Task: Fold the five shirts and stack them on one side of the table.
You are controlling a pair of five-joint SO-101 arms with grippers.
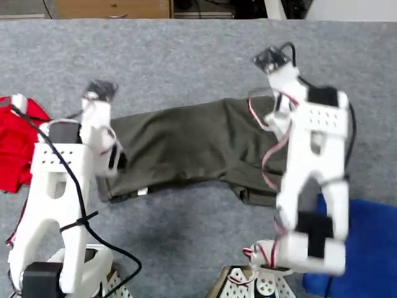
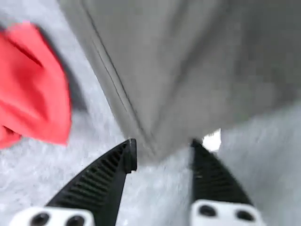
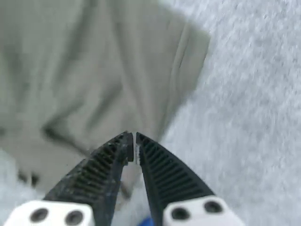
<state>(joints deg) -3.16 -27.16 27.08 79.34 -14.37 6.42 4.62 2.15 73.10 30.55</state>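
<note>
The olive shirt point(image 1: 186, 149) is lying spread across the middle of the grey table point(image 1: 186, 56). Its long axis is running from one arm to the other, with the hem end pointing toward the left arm and the sleeve end toward the right arm.

The left gripper point(image 2: 163, 149) is about half open and closing at the hem corner of the olive shirt. That corner is lying between the two jaws, just ahead of them, and nothing is being gripped.

The right gripper point(image 3: 135, 141) is being held over the sleeve end of the olive shirt, beside a short sleeve, with its jaws standing almost together. No cloth is being caught between them.

A red shirt point(image 1: 15, 149) is lying beyond the hem end of the olive shirt, and a blue shirt point(image 1: 366, 248) off its sleeve end.

The coming move is judged to turn on the hem corner being offered straight ahead of the open left jaws. The left arm is the nearer one there, so a grip at that corner is judged to be called for before any fold is made across the long axis.
</note>
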